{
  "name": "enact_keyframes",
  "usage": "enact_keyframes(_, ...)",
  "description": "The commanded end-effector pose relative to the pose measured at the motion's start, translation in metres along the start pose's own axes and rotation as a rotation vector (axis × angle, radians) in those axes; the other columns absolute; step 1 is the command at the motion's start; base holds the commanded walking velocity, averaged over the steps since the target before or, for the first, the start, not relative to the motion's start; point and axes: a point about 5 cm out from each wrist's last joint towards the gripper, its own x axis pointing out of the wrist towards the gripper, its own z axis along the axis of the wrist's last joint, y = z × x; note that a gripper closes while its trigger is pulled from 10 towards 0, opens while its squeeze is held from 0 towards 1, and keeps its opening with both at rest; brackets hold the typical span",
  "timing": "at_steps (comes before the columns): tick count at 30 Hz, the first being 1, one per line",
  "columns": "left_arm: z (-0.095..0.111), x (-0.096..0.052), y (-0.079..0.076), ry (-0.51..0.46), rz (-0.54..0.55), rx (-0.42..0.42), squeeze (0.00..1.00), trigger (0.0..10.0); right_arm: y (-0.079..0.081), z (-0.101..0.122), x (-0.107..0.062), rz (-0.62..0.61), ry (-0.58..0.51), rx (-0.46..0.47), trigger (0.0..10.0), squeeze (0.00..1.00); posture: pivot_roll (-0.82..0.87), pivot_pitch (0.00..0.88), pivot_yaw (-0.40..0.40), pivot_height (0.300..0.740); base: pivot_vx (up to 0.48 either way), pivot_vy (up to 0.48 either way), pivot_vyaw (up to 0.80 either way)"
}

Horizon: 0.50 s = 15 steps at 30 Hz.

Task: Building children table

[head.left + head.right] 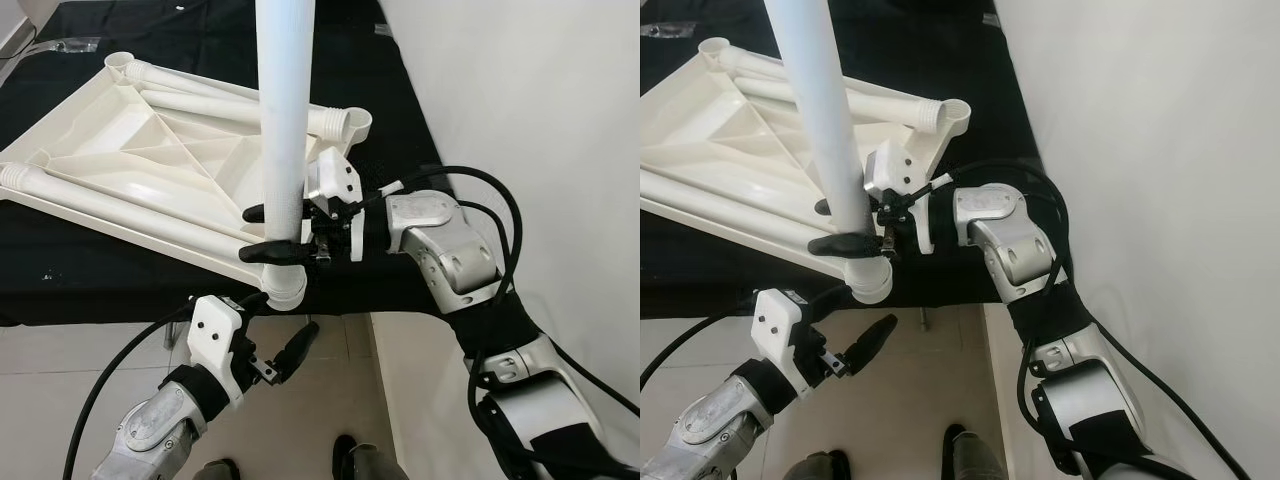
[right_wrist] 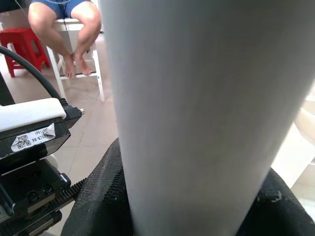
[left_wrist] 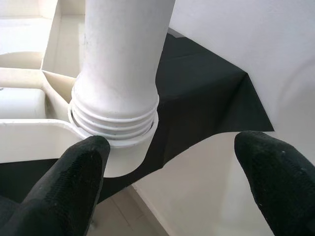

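Left gripper: nearest the lens, low at the table's near corner, fingers spread wide and empty, one fingertip close under the socket rim, not clearly touching.
Leg: white tube, upright, foot end seated in the corner socket; thread rings visible just above the socket lip in the left wrist view, so judged not fully screwed home.
Right gripper: clamped around the leg just above the socket, black fingers on either side of the tube.
Tabletop: white moulded top, upside down, ribs showing, near corner jutting past the edge of the black-covered surface.
Spare legs: further white tubes lying across the underside, threaded ends toward the far corners.
Step in hand: fitting the first leg into its corner, judged part-way through tightening.
Next move: likely more turning about the leg's own axis, tube kept plumb so the threads do not cross; open left gripper well placed to steady the socket or the overhanging corner.
Background: a seated person's bare legs on a white chair, beside a red stool, on the tiled floor.
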Motion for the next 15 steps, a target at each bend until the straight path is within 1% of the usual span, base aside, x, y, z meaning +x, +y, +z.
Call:
enact_keyframes(1, -0.001, -0.002, -0.003, 0.009, -0.006, -0.002, 0.0, 10.0, 0.0, -0.006, 0.003, -0.034, 0.017, -0.004, 0.0, 0.0, 0.03, 0.253, -0.056, 0.74, 0.0, 0.0, 0.0)
enact_keyframes(4, -0.001, -0.002, -0.003, 0.009, -0.006, -0.002, 0.0, 10.0, -0.001, -0.008, 0.002, -0.07, 0.018, 0.008, 0.0, 0.0, 0.03, 0.253, -0.055, 0.74, 0.0, 0.0, 0.0)
enact_keyframes(5, -0.001, -0.002, -0.003, 0.009, -0.007, -0.002, 0.0, 10.0, -0.001, -0.011, 0.0, -0.13, 0.022, 0.034, 0.0, 0.0, 0.02, 0.253, -0.056, 0.74, 0.0, 0.0, 0.0)
enact_keyframes(6, -0.001, -0.002, -0.003, 0.009, -0.007, -0.002, 0.0, 10.0, -0.001, -0.011, 0.0, -0.13, 0.022, 0.034, 0.0, 0.0, 0.02, 0.253, -0.056, 0.74, 0.0, 0.0, 0.0)
enact_keyframes(7, -0.001, -0.002, -0.003, 0.009, -0.008, -0.002, 0.0, 10.0, 0.004, -0.015, -0.001, -0.19, 0.022, 0.073, 0.0, 0.0, 0.03, 0.253, -0.06, 0.74, 0.0, 0.0, 0.0)
enact_keyframes(8, -0.001, -0.002, -0.003, 0.009, -0.008, -0.002, 0.0, 10.0, 0.005, -0.022, 0.001, -0.353, 0.047, 0.113, 0.0, 0.0, 0.03, 0.256, -0.068, 0.74, 0.0, 0.0, 0.0)
enact_keyframes(9, -0.001, -0.002, -0.003, 0.009, -0.008, -0.002, 0.0, 10.0, 0.005, -0.022, 0.001, -0.353, 0.047, 0.113, 0.0, 0.0, 0.03, 0.256, -0.068, 0.74, 0.0, 0.0, 0.0)
enact_keyframes(10, -0.001, -0.003, -0.003, 0.01, -0.008, -0.001, 0.0, 10.0, 0.005, -0.03, 0.001, -0.585, 0.095, 0.156, 0.0, 0.0, 0.03, 0.259, -0.069, 0.74, 0.0, 0.0, 0.0)
enact_keyframes(11, -0.001, -0.004, -0.002, 0.009, -0.005, 0.001, 0.0, 10.0, 0.015, -0.037, -0.001, -0.814, 0.14, 0.206, 0.0, 0.0, 0.03, 0.259, -0.069, 0.74, 0.0, 0.0, 0.0)
enact_keyframes(12, -0.001, -0.004, -0.002, 0.009, -0.005, 0.001, 0.0, 10.0, 0.015, -0.037, -0.001, -0.814, 0.14, 0.206, 0.0, 0.0, 0.03, 0.259, -0.069, 0.74, 0.0, 0.0, 0.0)
enact_keyframes(13, 0.0, -0.004, -0.002, 0.009, -0.002, 0.001, 0.0, 10.0, 0.022, -0.041, -0.005, -0.966, 0.173, 0.241, 0.0, 0.0, 0.03, 0.259, -0.068, 0.74, 0.0, 0.0, 0.0)
enact_keyframes(14, 0.0, -0.004, -0.002, 0.009, -0.002, 0.001, 0.0, 10.0, 0.022, -0.041, -0.005, -0.966, 0.173, 0.241, 0.0, 0.0, 0.03, 0.259, -0.068, 0.74, 0.0, 0.0, 0.0)
enact_keyframes(15, 0.0, -0.003, -0.001, 0.009, -0.002, 0.003, 0.0, 10.0, 0.036, -0.042, 0.007, -0.96, 0.136, 0.296, 0.0, 0.0, 0.02, 0.263, -0.065, 0.74, 0.0, 0.0, 0.0)
